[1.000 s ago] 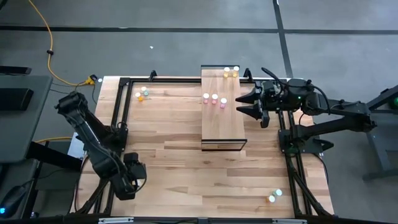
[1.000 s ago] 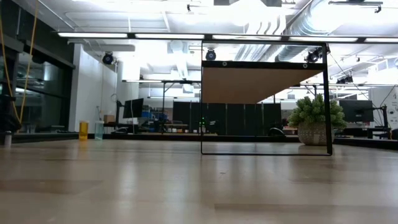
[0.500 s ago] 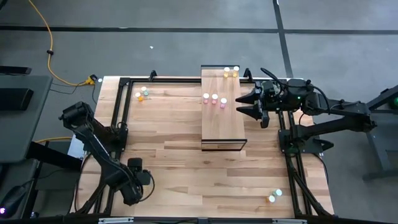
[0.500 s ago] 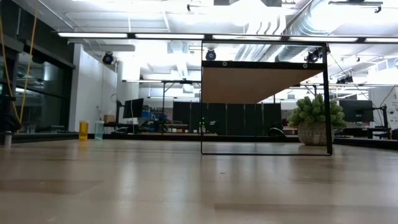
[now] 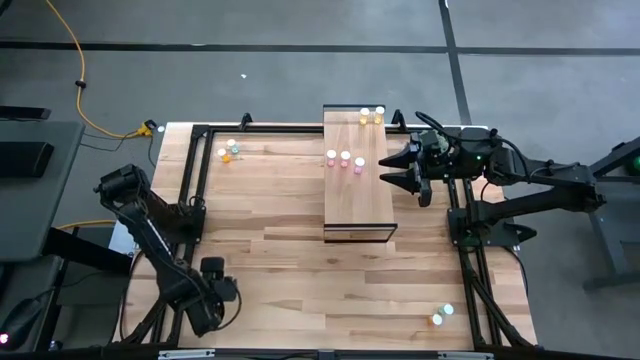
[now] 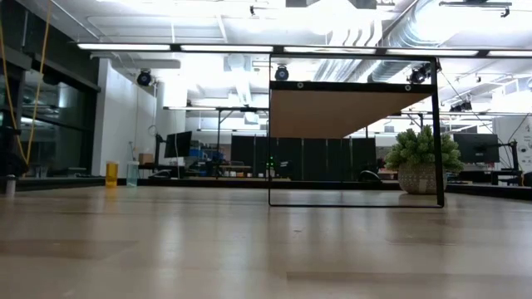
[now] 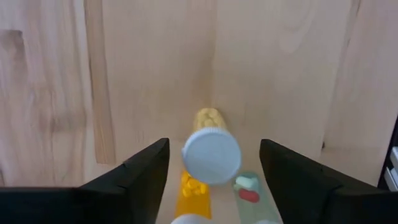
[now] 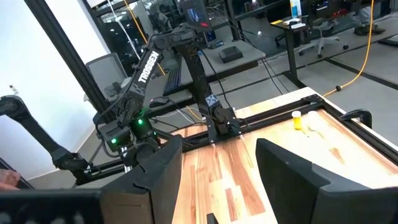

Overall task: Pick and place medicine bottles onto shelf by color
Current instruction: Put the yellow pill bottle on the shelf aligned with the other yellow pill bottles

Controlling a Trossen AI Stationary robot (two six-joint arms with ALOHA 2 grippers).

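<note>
Left hand (image 7: 211, 180), fingers spread, hovers directly over a small yellow white-capped medicine bottle (image 7: 210, 149). The bottle stands on the pale plank surface (image 5: 290, 220) between the fingers, apparently upright, its cap facing the wrist. Right hand (image 5: 398, 168), also spread and empty, waits just beside the long light-wood shelf (image 5: 357, 195).

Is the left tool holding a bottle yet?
No. The left tool is open, its fingers straddling a white-capped yellow bottle without touching it.
</note>
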